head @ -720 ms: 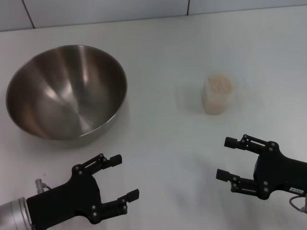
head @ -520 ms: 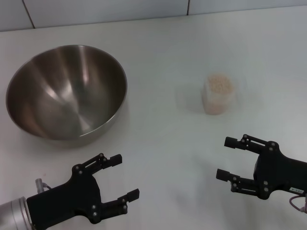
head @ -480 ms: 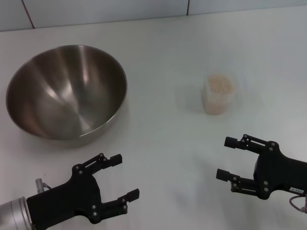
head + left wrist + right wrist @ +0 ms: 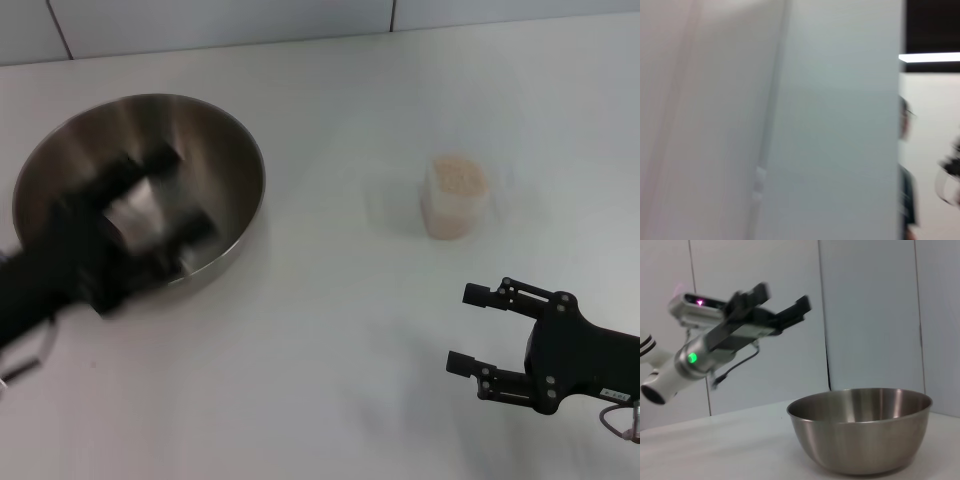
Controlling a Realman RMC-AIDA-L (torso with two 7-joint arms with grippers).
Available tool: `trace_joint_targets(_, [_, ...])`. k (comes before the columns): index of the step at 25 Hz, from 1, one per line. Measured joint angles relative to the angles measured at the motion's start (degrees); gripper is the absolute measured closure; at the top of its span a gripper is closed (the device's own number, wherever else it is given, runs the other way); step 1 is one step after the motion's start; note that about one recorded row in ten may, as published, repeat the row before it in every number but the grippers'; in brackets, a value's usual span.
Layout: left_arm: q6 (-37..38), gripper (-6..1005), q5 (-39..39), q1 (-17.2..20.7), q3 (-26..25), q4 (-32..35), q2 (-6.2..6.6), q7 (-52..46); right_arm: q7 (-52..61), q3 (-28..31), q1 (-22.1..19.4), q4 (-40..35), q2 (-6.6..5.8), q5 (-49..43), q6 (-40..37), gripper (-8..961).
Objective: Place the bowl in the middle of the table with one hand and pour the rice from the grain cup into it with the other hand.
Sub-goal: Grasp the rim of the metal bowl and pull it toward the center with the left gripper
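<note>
The steel bowl [image 4: 215,150] stands on the white table [image 4: 330,300] at the left; it also shows in the right wrist view [image 4: 860,435]. The clear grain cup [image 4: 455,200], full of pale rice [image 4: 458,176], stands upright right of centre. My left gripper [image 4: 172,198] is open, blurred in motion, in front of the bowl's inside as the head view shows it. The right wrist view shows the left gripper [image 4: 777,299] raised well above the table, beside the bowl. My right gripper [image 4: 462,328] is open and empty near the front right, short of the cup.
A pale panelled wall [image 4: 200,20] runs behind the table. The left wrist view shows blurred wall panels [image 4: 790,125] and, at the right edge, part of a person.
My left arm has swung up and away from the front left of the table to high in front of the bowl. The right gripper has shifted slightly. Bowl and cup have not moved.
</note>
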Motion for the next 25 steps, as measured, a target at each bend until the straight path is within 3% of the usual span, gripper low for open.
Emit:
trace_joint_targets(1, [0.0,177,0.0,0.0,0.0,0.0,0.00,0.0,0.1,0.0,0.0,0.0,0.00,0.0,0.0,195])
trace_joint_targets(4, [-6.9,181,0.3,0.1,-7.7,2.6,4.06,-10.0,0.1,0.0,-0.1,-0.1,0.00,0.0,-0.2,195])
trace_joint_targets(5, [-6.9,182,0.3,0.1,-7.7,2.6,4.06,-10.0,0.1,0.0,-0.1,-0.1,0.00,0.0,-0.2,195])
trace_joint_targets(6, [-13.1,183,0.5,0.8,-9.8,5.8,6.53,-14.9,0.2,0.0,-0.1,-0.1,0.00,0.0,-0.3,196])
trace_joint_targets(7, [-13.1,184,0.5,0.8,-9.8,5.8,6.53,-14.9,0.2,0.0,-0.1,-0.2,0.00,0.0,-0.3,196])
trace_joint_targets(10, [-23.2,188,2.3,3.8,-10.5,15.2,9.58,-20.2,0.6,0.0,-0.1,-0.6,0.00,0.0,-0.3,196])
trace_joint_targets(12, [-35.3,192,7.6,9.4,-12.7,29.4,11.09,-23.5,1.5,0.0,-0.4,-1.5,0.00,-0.4,-0.3,196])
trace_joint_targets(13, [-40.4,195,10.5,11.8,-13.8,34.8,11.21,-24.7,1.9,0.1,-0.6,-2.2,0.00,-0.7,-0.3,196])
trace_joint_targets(14, [-48.5,197,15.9,15.3,-15.9,44.9,11.05,-27.8,2.2,0.3,-0.8,-2.8,0.03,-1.0,-0.3,196])
trace_joint_targets(15, [-52.8,200,19.1,17.0,-17.0,49.7,10.82,-29.7,2.6,0.4,-1.1,-3.4,0.09,-1.3,-0.3,196])
trace_joint_targets(16, [-64.9,203,34.2,21.1,-20.7,64.5,9.51,-41.1,3.2,0.4,-1.6,-4.6,0.19,-1.5,-0.3,196])
trace_joint_targets(17, [-64.9,206,34.2,21.1,-20.7,64.5,9.51,-41.1,3.2,0.4,-1.6,-4.6,0.19,-1.5,-0.3,196])
trace_joint_targets(19, [-70.8,212,48.5,22.4,-24.6,73.4,8.18,-54.5,3.8,0.3,-2.0,-5.6,0.36,-1.5,-0.3,196])
trace_joint_targets(21, [-72.5,217,66.7,22.2,-28.9,78.1,6.66,-72.8,3.9,0.3,-2.3,-6.6,0.69,-1.5,-0.2,196])
trace_joint_targets(22, [-69.5,220,81.3,20.5,-33.7,80.8,4.30,-84.2,3.9,0.2,-2.3,-6.9,0.77,-1.5,-0.2,196])
trace_joint_targets(23, [-69.5,223,81.3,20.5,-33.7,80.8,4.30,-84.2,3.9,0.2,-2.4,-7.1,0.81,-1.5,-0.1,196])
trace_joint_targets(24, [-62.3,226,93.2,17.6,-39.4,81.3,1.43,-91.8,3.9,0.2,-2.5,-7.1,0.83,-1.5,-0.1,196])
trace_joint_targets(25, [-62.3,228,93.2,17.6,-39.4,81.3,1.43,-91.8,3.9,0.2,-2.5,-7.1,0.83,-1.5,-0.1,196])
